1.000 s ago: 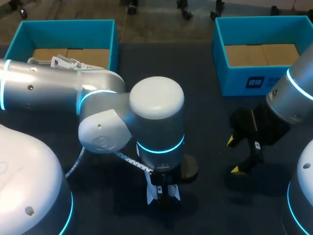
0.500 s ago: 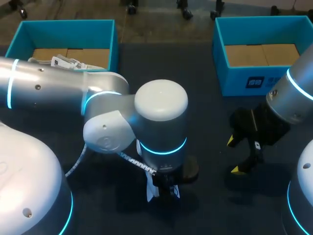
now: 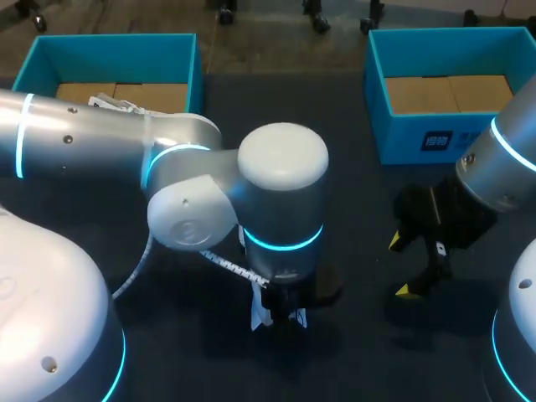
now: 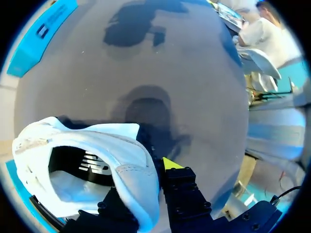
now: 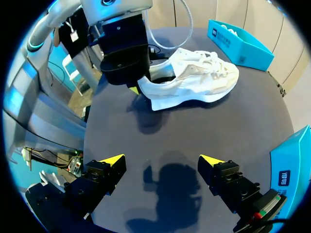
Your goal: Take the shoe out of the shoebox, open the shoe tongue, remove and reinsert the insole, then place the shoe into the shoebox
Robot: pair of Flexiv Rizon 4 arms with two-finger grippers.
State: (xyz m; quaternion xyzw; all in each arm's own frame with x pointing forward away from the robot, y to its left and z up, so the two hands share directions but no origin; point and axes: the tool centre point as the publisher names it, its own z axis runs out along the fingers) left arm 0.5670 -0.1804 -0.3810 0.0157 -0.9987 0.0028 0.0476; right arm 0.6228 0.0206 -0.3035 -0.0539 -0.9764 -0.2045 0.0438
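One shoe (image 5: pixel 194 80), heel prob. clamped in L gripper (image 4: pixel 142 183); R gripper (image 5: pixel 163 160) splayed.

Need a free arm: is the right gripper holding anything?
No, the right gripper is wide open and empty, and the shoe lies apart ahead of it.

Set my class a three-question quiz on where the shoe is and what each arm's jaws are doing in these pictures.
1. True or false: the right jaws hold the shoe.
2. Which part of the shoe do the left jaws grip? A toe; B heel; C laces.
3. Fill in: the right jaws are ___.
Key: 1 false; 2 B; 3 open.
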